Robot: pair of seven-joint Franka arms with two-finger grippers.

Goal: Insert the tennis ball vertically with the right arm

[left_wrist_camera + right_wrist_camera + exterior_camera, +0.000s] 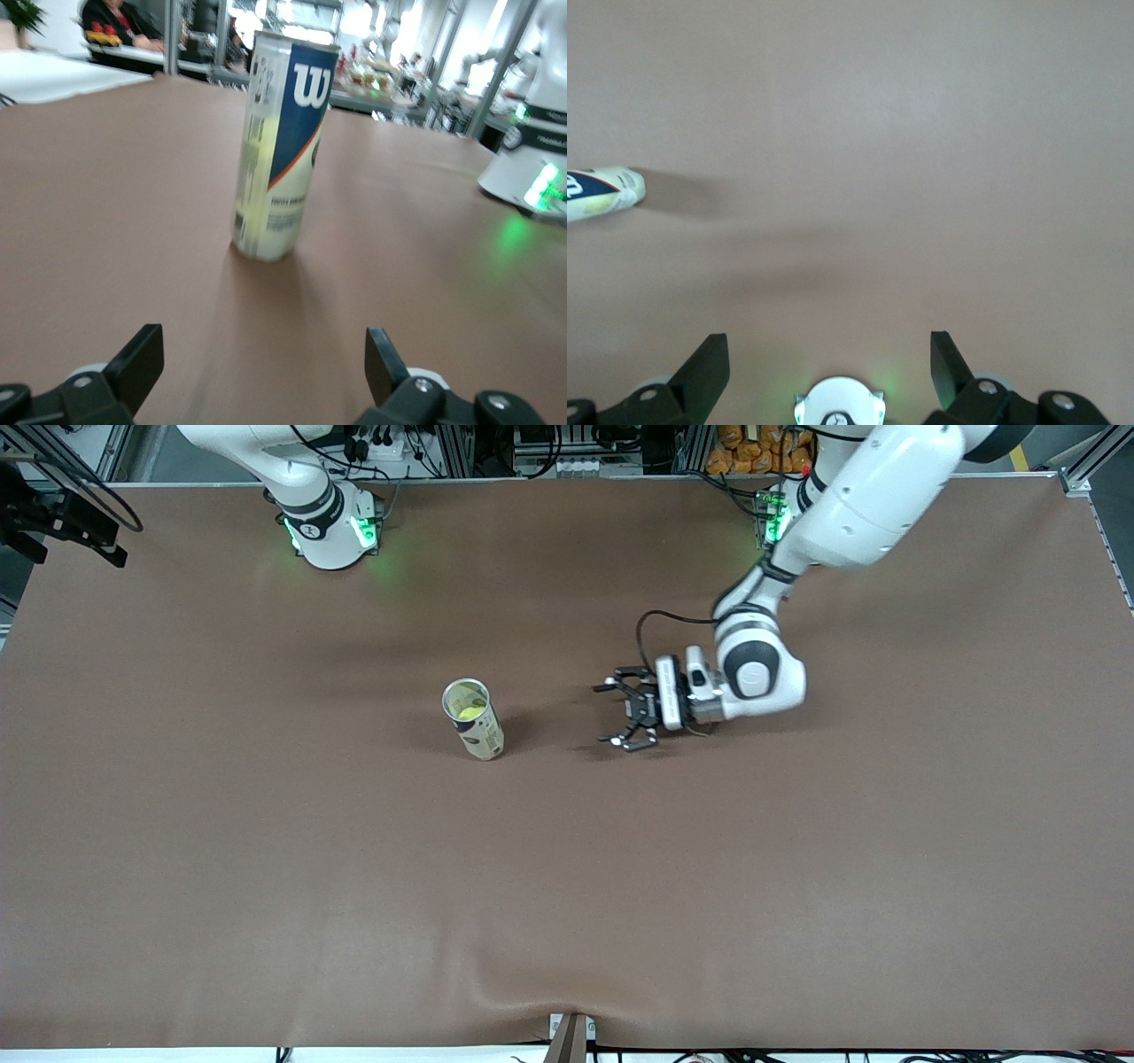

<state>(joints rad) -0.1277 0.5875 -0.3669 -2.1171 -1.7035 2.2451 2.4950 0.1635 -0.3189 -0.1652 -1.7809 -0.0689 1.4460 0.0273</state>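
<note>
A tall tube can (476, 726) with a blue and white label stands upright on the brown table, its top open. A yellow tennis ball (469, 710) shows inside it. My left gripper (609, 713) hovers low over the table beside the can, toward the left arm's end, pointed at it, open and holding nothing. In the left wrist view the can (282, 146) stands ahead of the open left gripper (263, 336). My right gripper (830, 341) is at the left edge of the front view; its wrist view looks down on bare table, open and empty, with the can (602, 193) at the picture's edge.
The right arm's base (328, 531) with green lights stands at the table's back edge, also seen as the white base (532, 150). My black right gripper hangs off the table's corner at the right arm's end. A small bracket (570, 1036) is at the front edge.
</note>
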